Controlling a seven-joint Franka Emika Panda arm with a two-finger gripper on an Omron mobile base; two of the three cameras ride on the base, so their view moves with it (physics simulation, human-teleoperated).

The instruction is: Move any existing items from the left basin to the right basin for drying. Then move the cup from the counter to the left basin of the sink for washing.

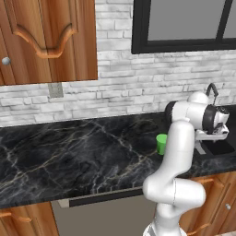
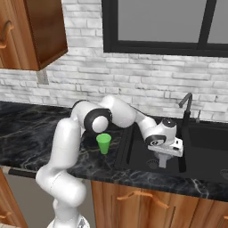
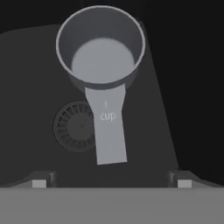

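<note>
While the white arm bends low over the sink (image 2: 133, 151), its gripper (image 2: 164, 161) points straight down into the left basin, jaws spread wide and holding nothing. Below it lies a grey measuring cup (image 3: 101, 52) — round bowl, flat handle stamped "cup" — beside the ribbed drain (image 3: 72, 127). A small tapered green cup (image 2: 103, 143) stands on the veined black marble counter (image 2: 26, 133), near the sink's left edge.

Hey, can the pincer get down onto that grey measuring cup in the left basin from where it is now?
Probably yes. The open pincer hangs straight above the measuring cup, which lies by the drain in the sink, and nothing sits between them. The flat handle looks like the easiest part to pinch.
</note>
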